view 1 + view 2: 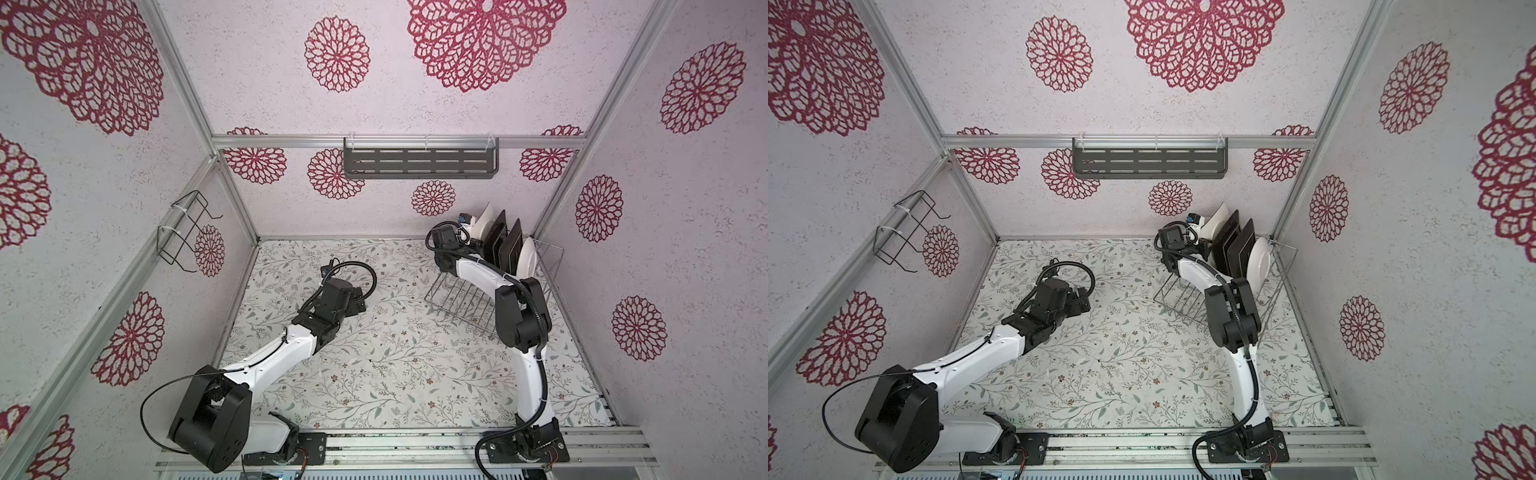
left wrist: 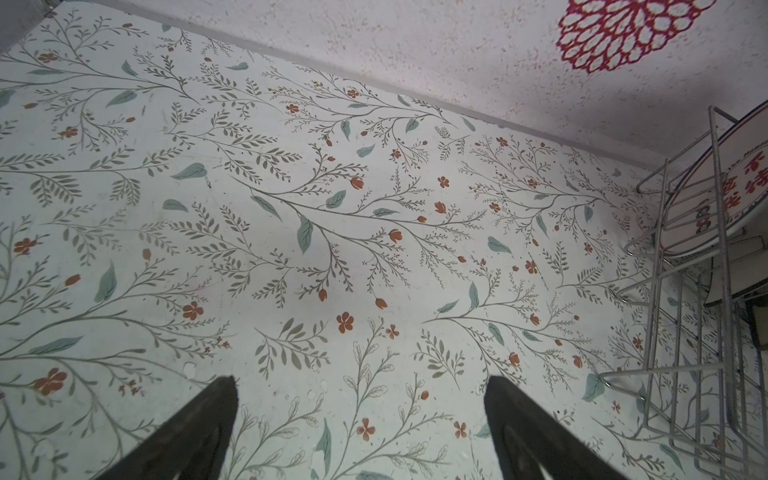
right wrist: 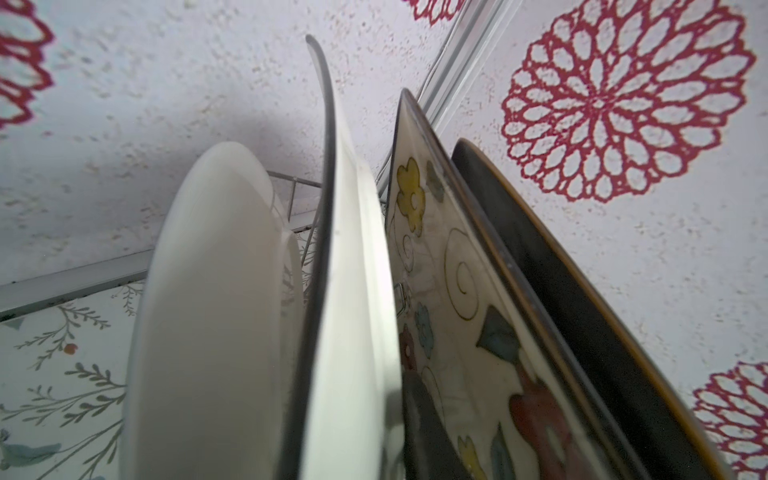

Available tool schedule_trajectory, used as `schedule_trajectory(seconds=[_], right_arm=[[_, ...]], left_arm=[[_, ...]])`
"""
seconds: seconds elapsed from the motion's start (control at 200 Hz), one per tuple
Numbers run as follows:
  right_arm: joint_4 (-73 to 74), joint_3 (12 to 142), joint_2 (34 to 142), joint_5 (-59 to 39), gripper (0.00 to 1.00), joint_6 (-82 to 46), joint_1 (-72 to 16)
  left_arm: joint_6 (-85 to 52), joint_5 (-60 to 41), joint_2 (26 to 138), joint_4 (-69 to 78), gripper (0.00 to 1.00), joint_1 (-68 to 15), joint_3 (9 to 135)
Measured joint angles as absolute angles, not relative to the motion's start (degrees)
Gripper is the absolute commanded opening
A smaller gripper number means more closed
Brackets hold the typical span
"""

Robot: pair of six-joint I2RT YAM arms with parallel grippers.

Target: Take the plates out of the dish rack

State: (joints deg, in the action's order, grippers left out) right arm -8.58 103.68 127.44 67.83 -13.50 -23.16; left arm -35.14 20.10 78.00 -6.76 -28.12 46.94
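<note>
Two claws, right one first. The right gripper (image 1: 468,234) is in at the far end of the dish rack (image 1: 461,301), right against the plates (image 1: 505,241). Only one of its fingers shows, in the right wrist view, so I can't tell if it's clamped or loose.

Right wrist view looks along a round white plate (image 3: 208,311), likely the red-lettered plate (image 2: 715,195), with a dark-edged square white plate (image 3: 353,291) close beside it. Next out are two square plates (image 3: 457,291) with cream flowered faces and dark backs, then a second round white plate (image 1: 528,257). All five stand on edge, leaning, at the table's (image 1: 395,361) far right corner.

The left gripper (image 2: 361,384) is spread wide and empty over bare table.

My read: first pick, nothing unloaded yet. Next I need a firm rim pinch, then a lift clear of the prongs. Gaps are tight, so neighbours may tip.
</note>
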Motion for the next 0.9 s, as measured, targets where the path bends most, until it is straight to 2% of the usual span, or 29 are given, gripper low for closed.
schedule_trajectory(seconds=[0.375, 0.455, 0.525, 0.901], right_arm=[[-7.64, 103.59, 127.76, 69.14, 0.13, -11.0, -23.11], [-7.6, 103.59, 127.76, 69.21, 0.08, -10.76, -23.11], [-7.49, 103.59, 127.79, 69.25, 0.0, -10.44, -23.11], [-2.7, 101.71, 127.79, 70.22, 0.0, -6.79, -23.14]], left_arm=[[-34.92, 20.25, 77.97, -6.81, 0.97, -28.12, 46.94], [-34.89, 20.25, 77.97, -6.83, 0.97, -28.12, 46.94], [-34.89, 20.25, 77.97, -6.85, 0.97, -28.12, 46.94], [-34.72, 20.32, 77.65, -7.64, 0.97, -28.14, 46.98]])
